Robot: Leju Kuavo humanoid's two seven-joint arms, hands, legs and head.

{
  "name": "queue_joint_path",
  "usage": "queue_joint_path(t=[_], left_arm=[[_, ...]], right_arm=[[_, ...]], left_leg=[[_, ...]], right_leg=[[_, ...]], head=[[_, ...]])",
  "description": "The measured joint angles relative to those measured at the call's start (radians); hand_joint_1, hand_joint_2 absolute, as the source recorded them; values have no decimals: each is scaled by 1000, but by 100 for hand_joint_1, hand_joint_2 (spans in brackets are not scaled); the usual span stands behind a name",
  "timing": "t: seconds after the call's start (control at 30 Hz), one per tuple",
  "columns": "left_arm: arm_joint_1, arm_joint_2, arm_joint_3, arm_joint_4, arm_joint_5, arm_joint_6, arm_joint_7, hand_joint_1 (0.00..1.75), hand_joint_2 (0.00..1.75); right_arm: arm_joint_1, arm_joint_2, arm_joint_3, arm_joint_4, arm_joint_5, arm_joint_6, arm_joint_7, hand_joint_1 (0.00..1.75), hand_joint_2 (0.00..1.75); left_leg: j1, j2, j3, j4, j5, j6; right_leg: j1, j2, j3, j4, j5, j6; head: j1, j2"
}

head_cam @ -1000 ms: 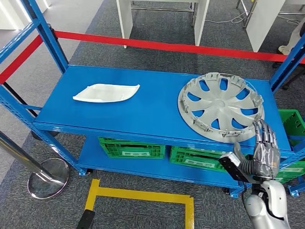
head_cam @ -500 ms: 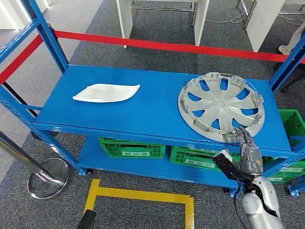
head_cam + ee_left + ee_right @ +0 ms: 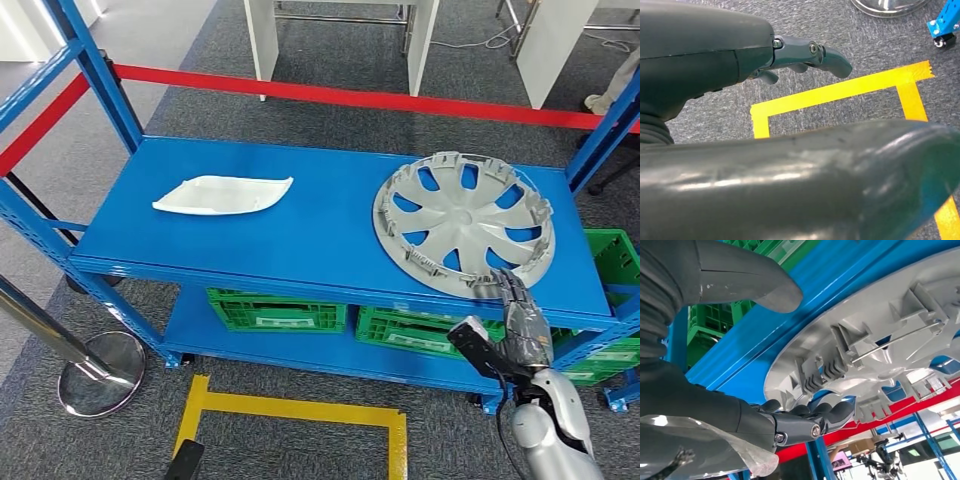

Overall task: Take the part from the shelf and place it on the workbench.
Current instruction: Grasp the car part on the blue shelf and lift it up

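A grey hubcap [image 3: 464, 222] lies flat at the right end of the blue shelf [image 3: 332, 230], its ribbed inner side up. My right hand [image 3: 521, 325] is at its near rim by the shelf's front edge. In the right wrist view the dark fingers [image 3: 806, 420] lie against the hubcap's [image 3: 874, 340] rim, while the thumb [image 3: 753, 280] stays apart beside the blue edge. A flat white part [image 3: 223, 195] rests at the shelf's left. My left hand [image 3: 734, 65] hangs over the carpet, fingers out and holding nothing.
Green crates [image 3: 275, 312] sit on the lower shelf. Blue uprights [image 3: 98, 70] frame the rack and a red barrier tape [image 3: 340, 97] runs behind it. A chrome stanchion base [image 3: 102, 372] stands at the left, and yellow floor tape [image 3: 302, 410] marks the carpet in front.
Over the second my right hand moved left and a little lower, to the hubcap's near rim. In the last half second it barely shifted. The hubcap has not moved.
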Motion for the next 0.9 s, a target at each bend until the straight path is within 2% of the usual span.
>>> queue_joint_path(t=[0.1, 0.23, 0.53, 0.9], left_arm=[[0, 0, -5, 1, -7, -2, 5, 0, 0], [0, -1, -9, 2, -16, -5, 5, 0, 0], [0, -2, -21, 4, -26, -11, 6, 0, 0], [0, -2, -30, 4, -38, -17, 6, 0, 0]], right_arm=[[1, 0, 1, -8, 6, -29, -5, 0, 0], [3, 0, 1, -29, 29, -77, -12, 0, 0], [2, 0, 7, -72, 99, -86, -8, 0, 0], [-57, -24, 43, -67, 140, -9, 37, 0, 0]], left_leg=[[0, 0, 0, 0, 0, 0], [0, 0, 0, 0, 0, 0], [0, 0, 0, 0, 0, 0], [0, 0, 0, 0, 0, 0]], right_leg=[[0, 0, 0, 0, 0, 0], [0, 0, 0, 0, 0, 0], [0, 0, 0, 0, 0, 0], [0, 0, 0, 0, 0, 0]], head=[[0, 0], [0, 0], [0, 0], [0, 0]])
